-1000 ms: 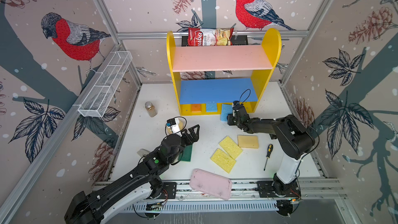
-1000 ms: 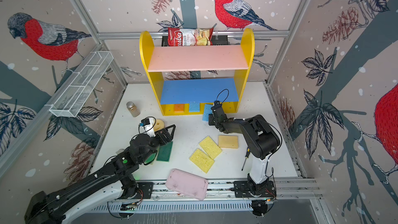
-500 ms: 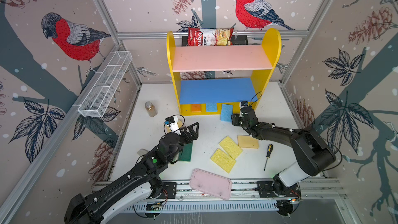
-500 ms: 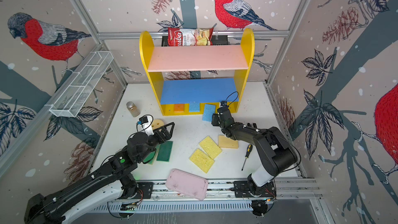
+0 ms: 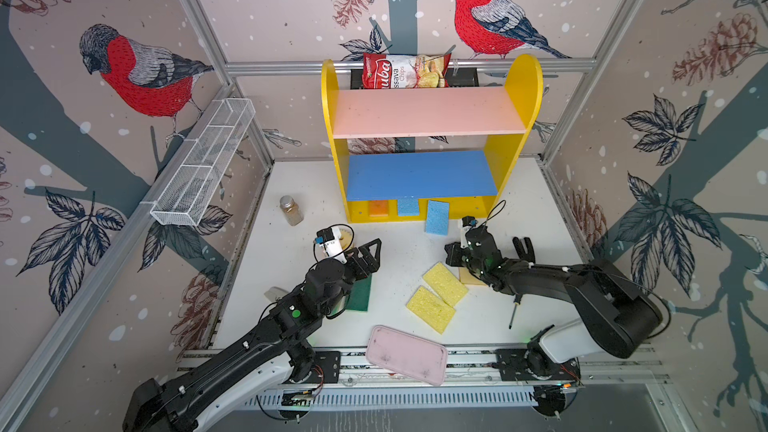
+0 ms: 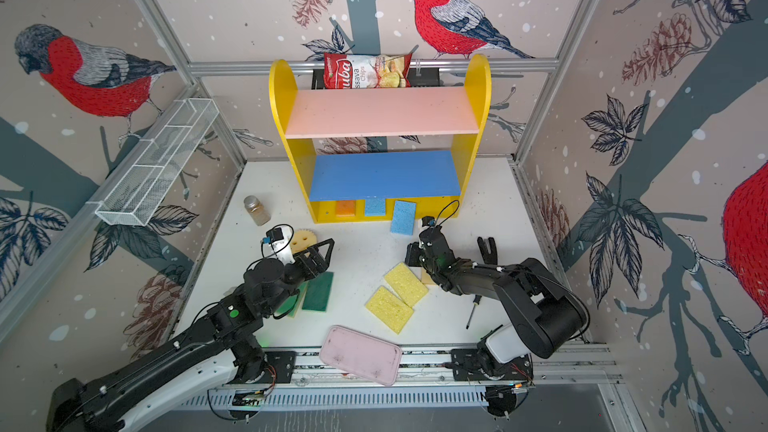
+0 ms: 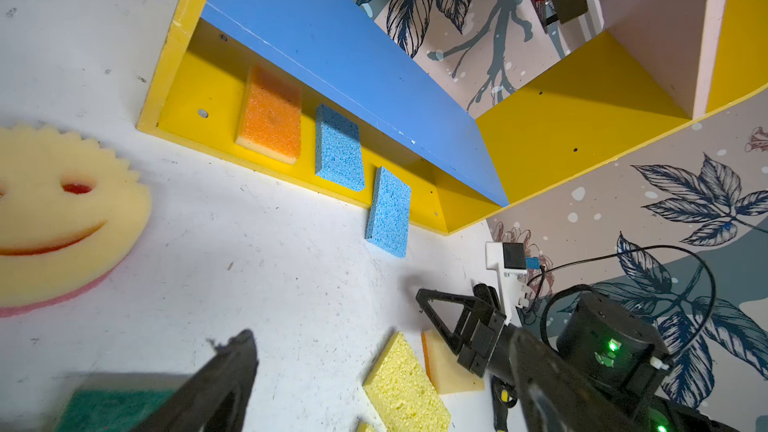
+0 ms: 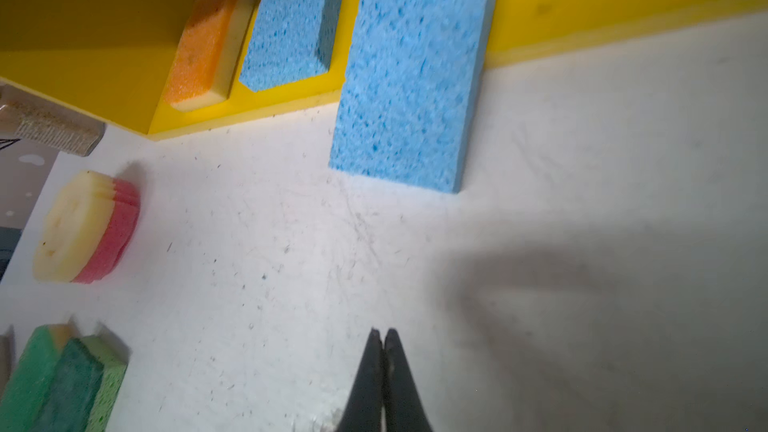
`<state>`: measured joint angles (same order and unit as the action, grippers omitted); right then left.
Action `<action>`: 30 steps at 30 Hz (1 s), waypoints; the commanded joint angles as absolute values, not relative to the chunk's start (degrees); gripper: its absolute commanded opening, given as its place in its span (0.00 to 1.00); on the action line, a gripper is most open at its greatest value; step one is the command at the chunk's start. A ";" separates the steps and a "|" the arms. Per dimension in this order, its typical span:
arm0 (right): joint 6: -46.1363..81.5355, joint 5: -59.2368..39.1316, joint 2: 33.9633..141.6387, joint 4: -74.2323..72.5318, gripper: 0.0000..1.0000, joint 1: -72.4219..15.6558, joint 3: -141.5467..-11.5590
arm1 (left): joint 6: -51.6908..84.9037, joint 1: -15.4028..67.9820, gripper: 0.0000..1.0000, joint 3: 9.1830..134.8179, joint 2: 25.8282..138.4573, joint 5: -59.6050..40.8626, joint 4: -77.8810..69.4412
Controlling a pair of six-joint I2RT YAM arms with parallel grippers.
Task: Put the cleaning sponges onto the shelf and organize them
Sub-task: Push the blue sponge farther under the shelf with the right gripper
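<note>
**Right claw [image 8: 383, 332] pressed together; blue sponge [image 8: 409, 72] straddles the shelf [image 5: 519, 89] edge**

The right claw pinches nothing and sits low over the bare worktop [image 8: 270, 243]. Open white surface lies ahead of it up to the blue sponge. That sponge's far end rests on the shelf's yellow base and its near end on the worktop. Beyond and to one side, a second blue sponge [image 8: 291, 22] and an orange sponge [image 8: 208, 43] lie fully on the base, with gaps between them. Behind this claw lie two yellow sponges [image 5: 444, 282] and a tan sponge [image 7: 449, 367]. The left claw [image 5: 369, 259] is spread wide above the green sponges [image 5: 359, 295], with the smiley sponge [image 7: 62, 218] just beside it.
</note>
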<state>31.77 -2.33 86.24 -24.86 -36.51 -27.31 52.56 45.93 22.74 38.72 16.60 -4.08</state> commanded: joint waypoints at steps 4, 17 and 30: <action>35.23 -3.83 90.32 -29.66 0.00 -38.39 -27.63 | 53.00 45.82 0.92 23.30 42.21 14.96 -8.31; 35.08 -4.14 100.82 -33.07 0.00 -35.97 -32.48 | 52.91 45.87 0.92 22.16 42.09 17.38 -7.85; 34.65 -5.71 105.00 -36.22 0.00 -30.43 -36.11 | 52.91 45.87 0.92 21.94 41.35 18.90 -7.35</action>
